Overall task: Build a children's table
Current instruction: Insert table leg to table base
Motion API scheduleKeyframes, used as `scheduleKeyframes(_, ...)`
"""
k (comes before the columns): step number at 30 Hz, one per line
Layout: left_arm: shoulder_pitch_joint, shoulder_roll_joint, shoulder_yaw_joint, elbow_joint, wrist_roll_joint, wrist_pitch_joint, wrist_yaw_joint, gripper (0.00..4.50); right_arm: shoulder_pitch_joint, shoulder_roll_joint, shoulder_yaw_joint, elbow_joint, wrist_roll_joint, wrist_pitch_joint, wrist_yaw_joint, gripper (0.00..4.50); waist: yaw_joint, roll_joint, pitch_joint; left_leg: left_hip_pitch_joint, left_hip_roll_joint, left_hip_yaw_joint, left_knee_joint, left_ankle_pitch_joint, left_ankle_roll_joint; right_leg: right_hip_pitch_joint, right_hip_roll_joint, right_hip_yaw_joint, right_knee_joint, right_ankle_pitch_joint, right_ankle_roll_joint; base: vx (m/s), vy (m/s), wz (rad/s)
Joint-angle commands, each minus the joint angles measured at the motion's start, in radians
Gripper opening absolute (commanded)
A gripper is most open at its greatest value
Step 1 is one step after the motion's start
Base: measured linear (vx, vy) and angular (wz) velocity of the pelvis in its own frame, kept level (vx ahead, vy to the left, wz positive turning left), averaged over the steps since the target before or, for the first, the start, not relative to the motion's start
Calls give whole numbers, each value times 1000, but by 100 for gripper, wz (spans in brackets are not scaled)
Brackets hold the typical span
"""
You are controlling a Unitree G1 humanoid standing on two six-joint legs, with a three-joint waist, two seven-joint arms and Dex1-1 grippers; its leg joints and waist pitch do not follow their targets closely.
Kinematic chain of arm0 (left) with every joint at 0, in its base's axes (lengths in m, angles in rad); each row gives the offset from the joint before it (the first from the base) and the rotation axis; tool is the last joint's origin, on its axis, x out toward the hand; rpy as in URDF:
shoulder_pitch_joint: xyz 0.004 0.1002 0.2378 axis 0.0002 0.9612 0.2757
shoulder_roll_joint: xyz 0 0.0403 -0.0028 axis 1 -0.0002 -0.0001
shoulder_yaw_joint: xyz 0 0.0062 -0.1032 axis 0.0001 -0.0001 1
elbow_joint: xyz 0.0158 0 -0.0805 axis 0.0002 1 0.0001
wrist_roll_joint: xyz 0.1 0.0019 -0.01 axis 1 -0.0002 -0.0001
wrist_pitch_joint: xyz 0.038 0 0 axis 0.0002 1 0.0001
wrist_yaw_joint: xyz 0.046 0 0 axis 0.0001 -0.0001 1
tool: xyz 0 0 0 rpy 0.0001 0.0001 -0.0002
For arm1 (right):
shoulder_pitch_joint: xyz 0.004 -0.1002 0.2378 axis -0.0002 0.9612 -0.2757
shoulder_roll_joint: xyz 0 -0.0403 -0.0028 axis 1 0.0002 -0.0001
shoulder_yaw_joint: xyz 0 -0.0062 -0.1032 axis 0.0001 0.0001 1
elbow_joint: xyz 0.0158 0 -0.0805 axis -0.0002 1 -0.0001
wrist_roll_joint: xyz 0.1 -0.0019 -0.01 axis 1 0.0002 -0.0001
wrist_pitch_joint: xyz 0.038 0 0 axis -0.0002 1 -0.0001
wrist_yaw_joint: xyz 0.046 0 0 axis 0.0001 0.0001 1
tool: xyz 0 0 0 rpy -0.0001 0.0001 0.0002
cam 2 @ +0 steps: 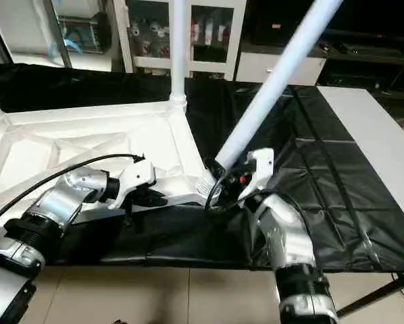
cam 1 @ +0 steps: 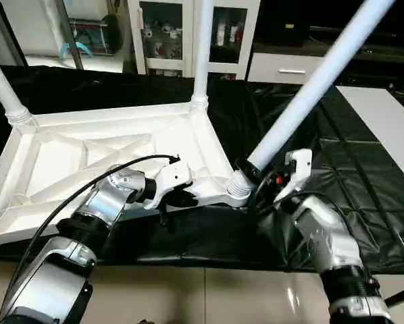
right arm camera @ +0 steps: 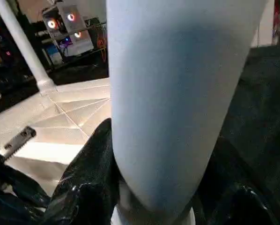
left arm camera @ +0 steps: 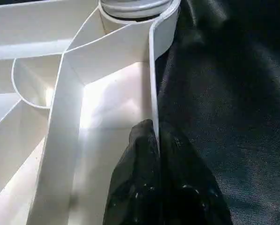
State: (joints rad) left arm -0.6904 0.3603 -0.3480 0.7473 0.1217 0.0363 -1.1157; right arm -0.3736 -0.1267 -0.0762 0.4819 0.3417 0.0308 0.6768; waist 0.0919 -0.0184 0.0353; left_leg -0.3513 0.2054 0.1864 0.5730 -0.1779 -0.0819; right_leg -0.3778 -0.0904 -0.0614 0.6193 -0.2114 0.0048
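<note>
Two silver forearms reach over the black-draped work table (cam 1: 364,202). On it lies the white ribbed plastic table top (cam 1: 87,162), underside up. Left gripper (cam 1: 182,197) pinches its near rim — right gripper (cam 1: 256,177) clasps the tilted white tubular leg (cam 1: 310,88) at the corner socket.

Glossy white plastic tabletop (cam 1: 107,145) and leg (cam 1: 310,91); wrinkled, shiny black cloth (cam 1: 364,196).

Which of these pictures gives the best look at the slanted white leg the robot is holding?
The left eye view: the slanted leg runs its whole visible length from the near corner socket, right gripper clamped at its base. The right eye view shows much the same. The right wrist view sees a close stretch between the fingers.
</note>
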Motion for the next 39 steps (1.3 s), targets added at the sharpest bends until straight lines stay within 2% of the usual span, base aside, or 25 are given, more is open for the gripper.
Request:
scheduleKeyframes(1,23,12,-44,57,68,15,18,0,55,-27,7,13,-97,-39,-78,185,-5,6,-40,13,33,-15,-87,-365,-29,13,-58,46,-101,-307,-170,0,0,0)
scheduleKeyframes(3,22,11,-44,60,68,12,20,0,65,-25,13,5,-108,-52,-91,185,-4,7,-39,17,33,-14,-88,-367,-25,12,-58,47,-103,-302,-172,0,0,0)
scheduleKeyframes(5,22,12,-45,64,70,10,25,0,81,-25,25,-5,-130,-66,-112,185,-4,8,-38,15,34,-14,-90,-368,-25,12,-58,47,-104,-309,-168,0,0,0)
scheduleKeyframes(6,22,11,-44,67,71,8,29,0,93,-26,36,-16,-146,-77,-122,185,-6,6,-37,12,33,-15,-91,-366,-26,14,-59,47,-105,-318,-159,0,0,0)
scheduleKeyframes(10,20,12,-46,72,72,4,37,0,125,-32,68,-66,-179,-87,-132,185,-8,3,-35,15,34,-16,-94,-403,-29,9,-59,48,-112,-362,-142,0,0,0)
scheduleKeyframes(16,18,6,-49,84,73,-2,47,0,141,-38,84,-95,-184,-73,-137,185,-8,3,-34,16,35,-17,-95,-411,-25,6,-60,50,-115,-372,-139,0,0,0)
scheduleKeyframes(19,18,6,-53,84,73,0,42,0,123,-58,115,-90,-204,-19,-126,185,-9,4,-32,13,34,-18,-97,-410,-26,9,-60,49,-116,-385,-133,0,0,0)
scheduleKeyframes(22,18,8,-58,84,75,0,37,0,88,-89,166,-79,-230,82,-85,185,-12,3,-31,12,33,-19,-97,-414,-29,10,-58,49,-115,-397,-129,0,0,0)
scheduleKeyframes(26,19,10,-61,84,76,0,36,0,55,-107,189,-62,-242,119,-44,185,-12,3,-30,16,34,-19,-97,-437,-35,5,-61,50,-121,-427,-121,0,0,0)
scheduleKeyframes(27,20,11,-62,82,76,1,35,0,23,-118,195,-48,-223,170,-11,185,-14,2,-31,16,34,-21,-98,-447,-37,6,-61,49,-121,-437,-118,0,0,0)
scheduleKeyframes(28,20,12,-63,81,76,2,34,0,9,-124,197,-43,-214,186,0,185,-16,-8,-32,14,35,-21,-97,-445,-34,7,-60,48,-120,-437,-119,0,0,0)
scheduleKeyframes(30,21,13,-64,79,76,3,33,0,-16,-133,195,-29,-192,227,16,185,-14,-2,-33,16,36,-20,-97,-429,-32,5,-61,49,-119,-419,-126,0,0,0)
scheduleKeyframes(32,22,13,-64,78,76,5,33,0,-40,-140,187,-9,-178,252,27,185,-15,-1,-34,16,36,-20,-97,-422,-35,7,-61,49,-116,-395,-135,0,0,0)
scheduleKeyframes(35,24,14,-63,77,76,5,35,0,-72,-142,158,27,-162,277,29,185,-13,-8,-35,15,36,-18,-96,-414,-39,6,-62,49,-114,-384,-138,0,0,0)
scheduleKeyframes(39,27,15,-63,74,76,5,36,0,-80,-141,149,41,-155,297,33,185,-13,-9,-36,17,37,-19,-97,-426,-44,5,-61,48,-117,-397,-131,0,0,0)
